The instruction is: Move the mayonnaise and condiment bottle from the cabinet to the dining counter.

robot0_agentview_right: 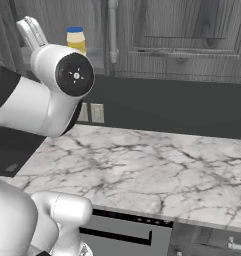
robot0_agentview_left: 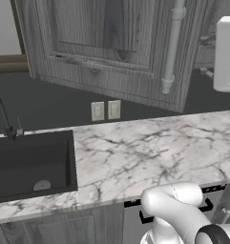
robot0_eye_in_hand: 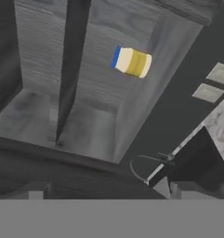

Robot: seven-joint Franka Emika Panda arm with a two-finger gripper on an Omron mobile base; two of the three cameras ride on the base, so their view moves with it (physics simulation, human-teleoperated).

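The mayonnaise (robot0_agentview_right: 76, 39) is a short, wide jar with a pale yellow body, a whitish band under the lid and a blue screw lid. It stands upright on the grey inner shelf of the cabinet (robot0_agentview_left: 111, 47), set back from the open front edge of the shelf. In the hand view, which is rolled, the mayonnaise (robot0_eye_in_hand: 131, 62) appears lying sideways with its lid to the left, set against the grey wood-grain inner wall of the cabinet (robot0_eye_in_hand: 95, 69). The cabinet is an upper wall unit in grey wood grain; its panelled door stands swung open, with a pale vertical bar handle.
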